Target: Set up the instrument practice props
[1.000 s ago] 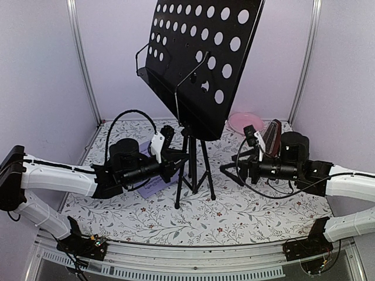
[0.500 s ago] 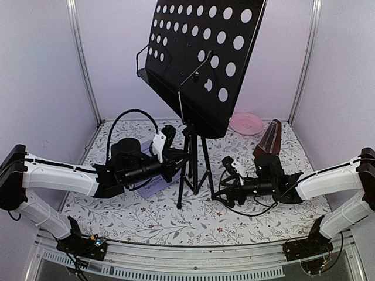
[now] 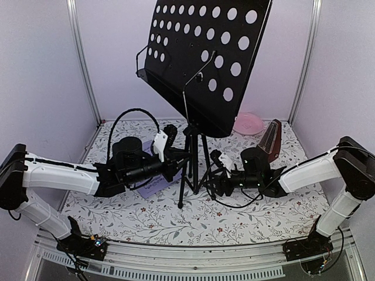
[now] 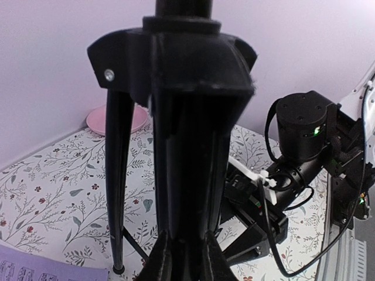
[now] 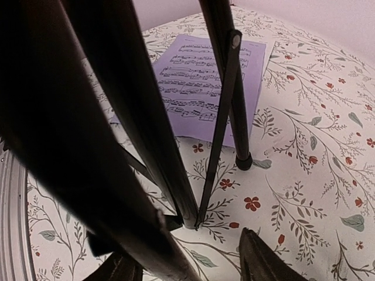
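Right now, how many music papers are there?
1: a sheet-music page lying flat on the flowery table beside the legs of the music stand. A second could be hidden underneath.

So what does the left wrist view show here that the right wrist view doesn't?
Only the left wrist view: the pink plate by the back wall, the right arm reaching in, and the music stand at its leg hub, up close. Only the right wrist view: a sheet-music page lying flat with its staves visible, a leg's rubber foot close to its edge, and the right gripper with fingers either side of a leg. Both: the stand's black legs and the floral tablecloth; the left wrist view catches just a corner of a page.
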